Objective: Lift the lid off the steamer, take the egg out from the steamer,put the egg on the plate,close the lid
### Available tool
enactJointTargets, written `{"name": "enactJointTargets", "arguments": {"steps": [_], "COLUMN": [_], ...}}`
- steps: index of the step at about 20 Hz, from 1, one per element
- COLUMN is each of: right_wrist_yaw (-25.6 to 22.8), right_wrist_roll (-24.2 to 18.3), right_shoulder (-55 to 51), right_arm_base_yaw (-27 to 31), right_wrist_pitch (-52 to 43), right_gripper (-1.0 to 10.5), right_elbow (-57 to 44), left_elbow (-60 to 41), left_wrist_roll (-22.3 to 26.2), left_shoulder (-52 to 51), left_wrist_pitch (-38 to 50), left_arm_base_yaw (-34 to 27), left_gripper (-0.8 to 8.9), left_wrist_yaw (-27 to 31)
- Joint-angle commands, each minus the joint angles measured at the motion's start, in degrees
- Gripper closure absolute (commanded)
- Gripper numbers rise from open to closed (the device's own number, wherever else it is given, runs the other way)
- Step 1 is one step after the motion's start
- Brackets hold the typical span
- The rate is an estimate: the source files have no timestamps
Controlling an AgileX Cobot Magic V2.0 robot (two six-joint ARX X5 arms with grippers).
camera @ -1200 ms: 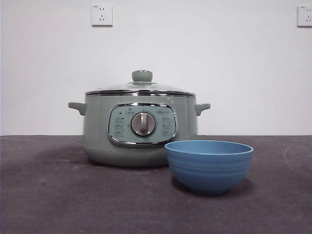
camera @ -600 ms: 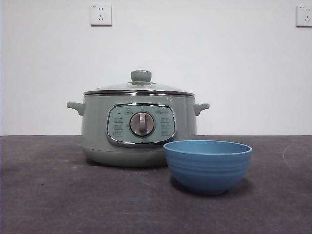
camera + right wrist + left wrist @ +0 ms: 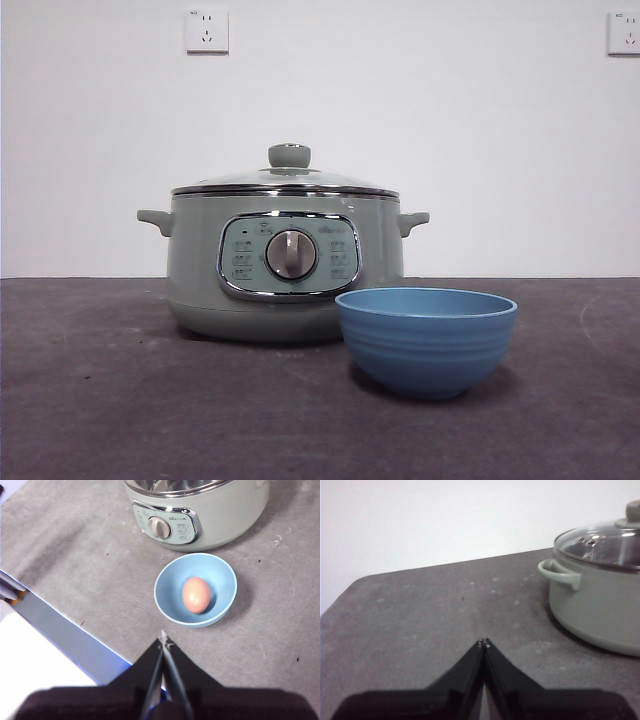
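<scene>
The sage-green steamer (image 3: pixel 285 265) stands mid-table with the glass lid (image 3: pixel 288 177) resting on it, knob upward. Its side handle and lid (image 3: pixel 600 542) also show in the left wrist view. Just in front of the steamer (image 3: pixel 200 515), to the right, sits the blue plate (image 3: pixel 427 340), a small bowl. From the right wrist camera I see a brown egg (image 3: pixel 195 594) lying inside the plate (image 3: pixel 172 605). My left gripper (image 3: pixel 483 643) is shut and empty over bare table beside the steamer. My right gripper (image 3: pixel 163 640) is shut and empty, high above the plate.
The dark grey table (image 3: pixel 120 400) ends at a near edge (image 3: pixel 55 630) with a blue strip along it. Two wall sockets (image 3: pixel 206 30) sit on the white wall behind.
None in the things; the picture only shifted a few pixels between one second ago and half a second ago.
</scene>
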State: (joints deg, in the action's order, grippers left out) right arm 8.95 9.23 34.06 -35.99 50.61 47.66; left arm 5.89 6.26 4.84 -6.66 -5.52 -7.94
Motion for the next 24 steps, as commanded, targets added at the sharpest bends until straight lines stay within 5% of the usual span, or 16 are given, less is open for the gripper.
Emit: {"name": "enactJointTargets", "arguments": {"steps": [1, 7, 13, 24], "right_wrist_yaw": [-0.2, -0.2, -0.2, -0.2], "right_wrist_roll": [-0.2, -0.2, -0.2, -0.2], "right_shoulder": [0.0, 0.0, 0.0, 0.0], "right_arm_base_yaw": [-0.1, -0.1, -0.1, -0.1], "right_wrist_pitch": [-0.2, -0.2, -0.2, -0.2], "right_gripper": [9.5, 9.5, 9.5, 9.5], "right_elbow": [-0.7, -0.7, -0.7, -0.7], "left_elbow": [-3.2, -5.7, -5.7, -5.7], "left_wrist_roll": [-2.3, -7.6, -14.7, -14.8], "left_shoulder": [-1.7, -4.7, -4.7, -4.7], "left_wrist_pitch": [1.3, -3.3, -3.8, -3.7], "left_arm_base_yaw": [-0.2, -0.2, -0.2, -0.2], "left_gripper": [8.17, 8.17, 8.17, 8.17], "left_wrist_yaw": [1.2, 8.3, 7.6, 7.7]}}
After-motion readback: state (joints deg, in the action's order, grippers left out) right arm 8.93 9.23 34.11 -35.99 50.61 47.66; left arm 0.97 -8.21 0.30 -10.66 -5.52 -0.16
